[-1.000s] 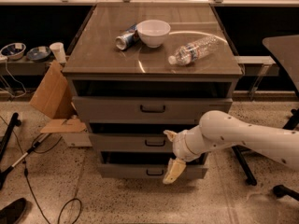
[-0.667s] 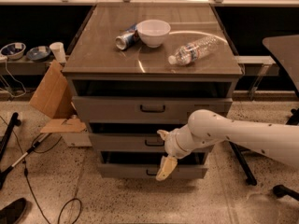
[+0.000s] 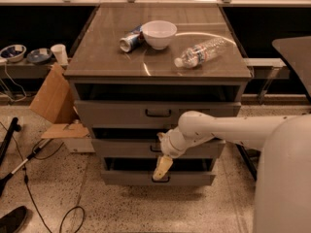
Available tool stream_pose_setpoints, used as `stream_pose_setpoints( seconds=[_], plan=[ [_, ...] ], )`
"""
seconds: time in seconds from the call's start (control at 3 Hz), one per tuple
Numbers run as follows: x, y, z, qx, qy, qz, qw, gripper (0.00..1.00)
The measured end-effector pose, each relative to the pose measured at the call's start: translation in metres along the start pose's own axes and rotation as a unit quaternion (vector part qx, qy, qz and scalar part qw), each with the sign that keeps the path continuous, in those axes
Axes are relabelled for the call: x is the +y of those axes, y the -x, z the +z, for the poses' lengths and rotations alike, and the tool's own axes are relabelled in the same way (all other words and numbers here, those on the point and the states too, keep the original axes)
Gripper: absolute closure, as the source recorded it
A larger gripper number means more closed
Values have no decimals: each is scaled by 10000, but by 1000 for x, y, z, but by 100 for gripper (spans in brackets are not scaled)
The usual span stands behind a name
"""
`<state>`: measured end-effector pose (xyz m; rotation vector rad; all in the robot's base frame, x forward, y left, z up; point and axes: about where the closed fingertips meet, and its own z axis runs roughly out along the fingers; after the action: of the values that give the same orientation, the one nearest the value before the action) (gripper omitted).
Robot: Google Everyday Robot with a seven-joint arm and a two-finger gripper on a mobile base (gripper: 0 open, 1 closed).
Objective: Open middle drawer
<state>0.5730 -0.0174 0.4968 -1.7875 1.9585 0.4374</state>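
Observation:
The grey cabinet [image 3: 82,89] has three drawers. The middle drawer [image 3: 121,148] is the second one, with a flat wide grey front; its small dark bar handle is mostly hidden behind my arm's wrist. My white arm reaches in from the right. The gripper [image 3: 162,168] hangs in front of the cabinet, its pale fingers pointing down from the middle drawer's handle area to the lowest drawer [image 3: 126,177]. The top drawer [image 3: 107,114] sits above with its dark handle [image 3: 158,113] in view.
On the cabinet top lie a white bowl [image 3: 159,33], a tipped can [image 3: 130,41] and a plastic bottle [image 3: 201,51] on its side. Cardboard [image 3: 51,96] leans at the left. Cables [image 3: 29,159] run over the floor. A dark table [image 3: 296,52] stands at the right.
My arm and gripper have moved left across the drawer fronts, from right of centre to the cabinet's middle by the handles. The drawers have not moved.

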Motion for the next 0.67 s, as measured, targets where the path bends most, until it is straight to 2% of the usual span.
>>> stream_pose_setpoints(
  seconds=[0.33, 0.67],
  plan=[
    [-23, -8, 18, 247, -132, 278, 9992, 0],
    [-46, -22, 30, 482, -324, 662, 9961, 0]
  ],
)
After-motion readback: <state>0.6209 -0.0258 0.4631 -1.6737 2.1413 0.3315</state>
